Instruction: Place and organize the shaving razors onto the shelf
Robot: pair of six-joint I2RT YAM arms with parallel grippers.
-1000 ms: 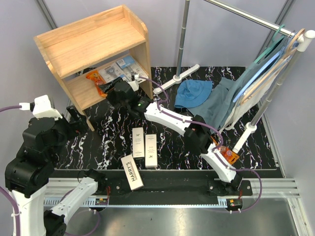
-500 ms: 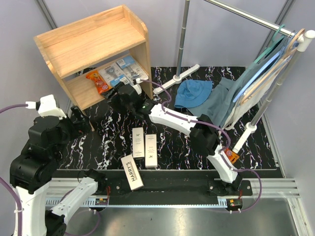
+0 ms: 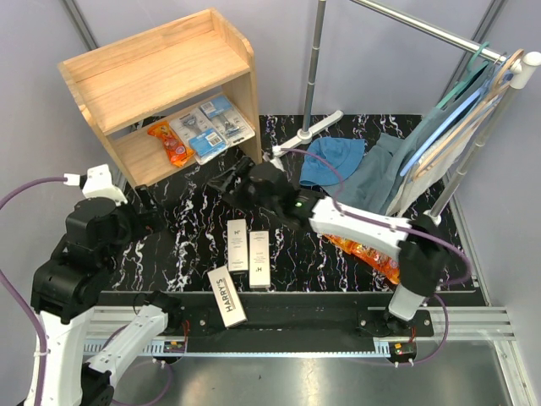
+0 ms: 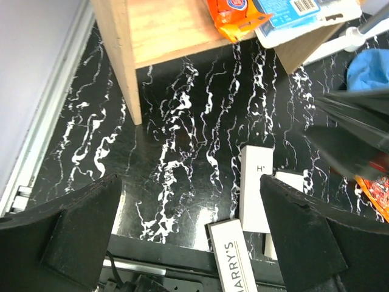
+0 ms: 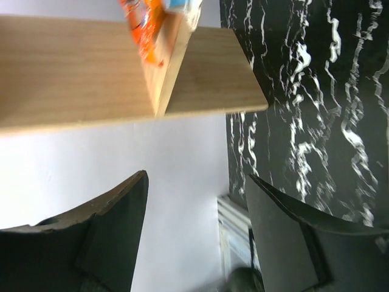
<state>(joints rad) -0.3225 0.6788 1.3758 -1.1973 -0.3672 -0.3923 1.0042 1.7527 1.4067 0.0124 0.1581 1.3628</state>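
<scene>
**Top view.** The shelf [image 3: 215,51] stands at the far left of the tabletop [image 3: 194,245]. Its lower level holds an orange pack [image 3: 166,142] with blue blister packs [image 3: 207,125] just beside it. Three Harry's boxes [image 3: 238,245] lie flat toward the near edge. Two are parallel and close together, and the third is angled, nearest the arm bases. Loose orange packs [image 3: 365,252] lie partly under the right forearm. The right tool [image 3: 224,181] hangs just in front of the shelf's right side panel. The left tool [image 3: 145,211] sits near the shelf's left foot. A blue cloth [image 3: 331,161] and the clothes rack [image 3: 317,59] are off to the right.

**Left wrist view.** The left tool [image 4: 189,182] has its fingers wide apart with nothing between them. The Harry's boxes [image 4: 255,188] lie below and to the right of the gap. The shelf's side panel [image 4: 115,55] is at the upper left.

**Right wrist view.** The right tool [image 5: 197,177] also has its fingers apart and holds nothing. It looks sidelong at the shelf [image 5: 121,67], where an edge of the orange pack [image 5: 143,24] shows.

**Handling (judgement).**
- **Boxes:** They are likely light, stiff card with smooth faces. I would take one across the narrow width at mid-length so it does not swing.
- **Orange packs:** These look like soft, slippery film. A pinch at a flat edge seems safer than one on the bulge.
- **Next step:** Three boxes and the loose orange packs are not yet shelved. The boxes are the nearest pick for the left tool.
</scene>
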